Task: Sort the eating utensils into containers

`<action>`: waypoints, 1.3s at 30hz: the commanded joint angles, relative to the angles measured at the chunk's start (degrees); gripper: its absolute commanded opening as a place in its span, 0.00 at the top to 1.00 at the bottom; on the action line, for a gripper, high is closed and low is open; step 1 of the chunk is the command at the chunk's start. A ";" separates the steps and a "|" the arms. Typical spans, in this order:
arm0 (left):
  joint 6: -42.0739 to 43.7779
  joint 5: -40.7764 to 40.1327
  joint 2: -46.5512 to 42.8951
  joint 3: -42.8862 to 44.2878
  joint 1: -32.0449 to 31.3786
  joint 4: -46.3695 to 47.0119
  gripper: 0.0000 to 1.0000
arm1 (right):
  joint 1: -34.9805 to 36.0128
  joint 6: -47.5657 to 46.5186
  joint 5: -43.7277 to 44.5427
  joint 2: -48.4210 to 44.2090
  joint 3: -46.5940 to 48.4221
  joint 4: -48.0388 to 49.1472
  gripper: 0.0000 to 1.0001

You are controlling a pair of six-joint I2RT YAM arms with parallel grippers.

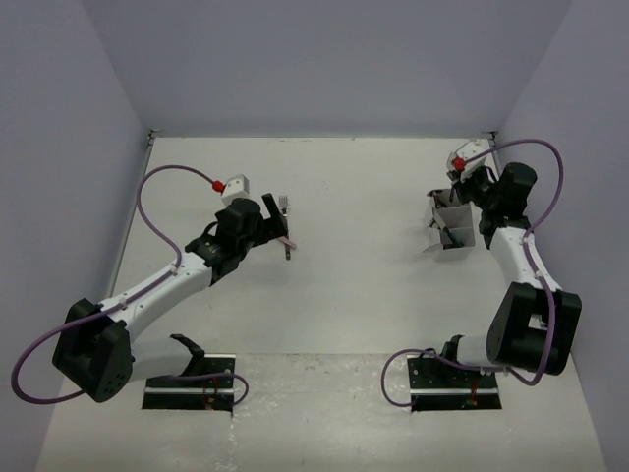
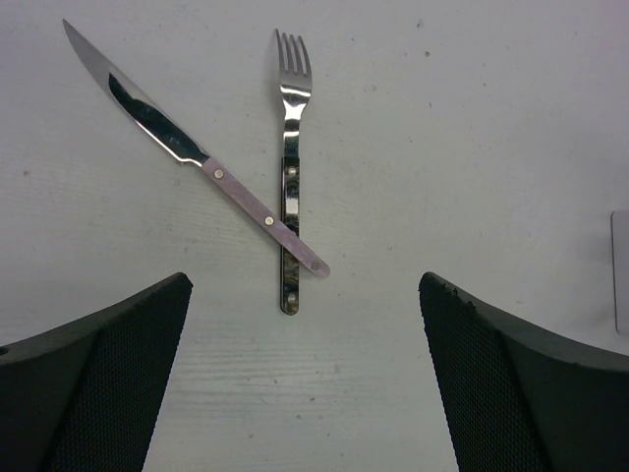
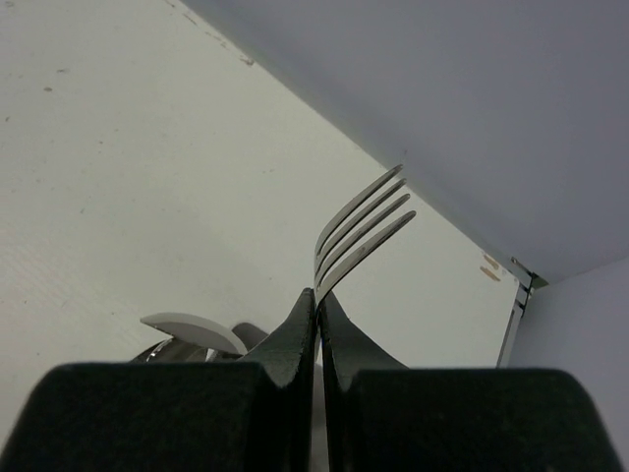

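Left gripper (image 2: 305,282) spread wide with nothing held; right gripper (image 3: 316,295) closed tight on held fork (image 3: 359,231).
On the table (image 1: 373,295), the containers (image 1: 454,224) are seen at the right, just beside the right wrist. At the left, the pink-handled knife (image 2: 197,157) is laid across the dark-handled fork (image 2: 290,177), both flat, just ahead of the spread fingers. The held fork's tines are seen sticking out past the pinched fingertips.

pink-handled knife (image 2: 197,152) crossed over dark-handled fork (image 2: 291,182), both flat | second fork (image 3: 359,231) tines up | containers (image 1: 454,222) right side
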 commanded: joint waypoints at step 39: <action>-7.50 2.37 6.75 -0.28 5.07 0.81 0.00 | -0.30 18.09 11.07 -22.90 -9.42 5.38 0.01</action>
